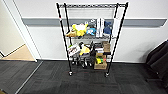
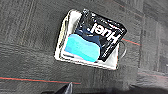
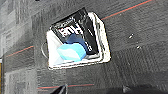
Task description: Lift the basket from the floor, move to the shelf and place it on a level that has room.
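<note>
The basket (image 2: 88, 40) is seen from above in both wrist views, set flat on the dark grey carpet floor (image 2: 30, 37), well apart from any gripper. A dark glossy packet (image 2: 101, 37) with white lettering and a turquoise patch lies inside it and covers most of the pale lining; a thin loop handle (image 2: 123, 50) sticks out at one short end. In the right wrist view the same basket (image 3: 77, 42) is shown with its pale rim bare along one long side, and thin red lines (image 3: 125, 10) are seen running across the carpet tiles nearby.

Only a dark tip of each arm is caught at the edge of the wrist pictures, so it cannot be told whether either gripper is spread or closed; nothing is held by them, since the basket rests on the carpet on its own.

In the head view the shelf (image 1: 91, 37) is stood against the white wall, with toys and boxes crowded on its middle and lower tiers, while the top level (image 1: 91, 5) looks bare.

The step in hand is judged to be the first one: the lift has not yet been made. For the next move, both arms would need to be lowered to the basket's ends or rim, and an even grip taken so that the packet is not tipped out.
</note>
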Motion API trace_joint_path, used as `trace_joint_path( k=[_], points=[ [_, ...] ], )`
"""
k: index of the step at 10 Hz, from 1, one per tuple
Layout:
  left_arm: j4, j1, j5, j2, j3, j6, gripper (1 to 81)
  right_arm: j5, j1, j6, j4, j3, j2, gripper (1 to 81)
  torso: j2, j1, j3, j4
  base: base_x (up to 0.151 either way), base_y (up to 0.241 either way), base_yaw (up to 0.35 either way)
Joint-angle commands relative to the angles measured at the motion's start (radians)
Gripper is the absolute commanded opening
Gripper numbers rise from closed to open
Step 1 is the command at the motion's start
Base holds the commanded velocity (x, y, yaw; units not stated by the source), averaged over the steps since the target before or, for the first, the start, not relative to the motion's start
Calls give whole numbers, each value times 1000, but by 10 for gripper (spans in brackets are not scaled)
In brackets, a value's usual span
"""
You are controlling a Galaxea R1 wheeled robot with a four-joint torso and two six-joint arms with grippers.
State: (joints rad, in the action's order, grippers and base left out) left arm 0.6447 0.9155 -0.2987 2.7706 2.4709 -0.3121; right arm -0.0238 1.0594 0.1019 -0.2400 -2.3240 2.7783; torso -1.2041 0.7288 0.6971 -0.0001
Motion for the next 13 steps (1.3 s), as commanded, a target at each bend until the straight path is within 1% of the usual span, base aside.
trace_joint_path(
  k=[1,3,5,7,10,11,12,13],
  points=[
    [20,-99,-71,-20,0,-1,811,-48,-89,2,-15,5,-17,811,-95,61,0,0,0,0,0],
    [21,-103,-71,-20,0,-1,811,-48,-104,2,-15,9,-18,811,-167,106,93,0,0,0,0],
    [21,-111,-71,-17,-1,1,811,-48,-115,4,-16,14,-17,811,-212,135,110,0,0,0,0],
    [23,-123,-71,-17,0,1,811,-50,-129,4,-19,11,-18,811,-273,173,167,0,0,0,0],
    [23,-135,-71,-15,0,1,811,-51,-152,4,-27,14,-18,811,-378,240,265,0,0,0,0],
    [23,-140,-71,-15,0,2,811,-71,-161,4,-33,11,-15,811,-409,260,294,0,0,0,0],
    [23,-146,-72,-15,0,2,811,-77,-170,4,-36,11,-15,811,-541,345,231,0,0,0,0],
    [24,-151,-72,-15,0,2,811,-79,-178,4,-38,11,-13,811,-467,297,254,0,0,0,0]
  ],
)
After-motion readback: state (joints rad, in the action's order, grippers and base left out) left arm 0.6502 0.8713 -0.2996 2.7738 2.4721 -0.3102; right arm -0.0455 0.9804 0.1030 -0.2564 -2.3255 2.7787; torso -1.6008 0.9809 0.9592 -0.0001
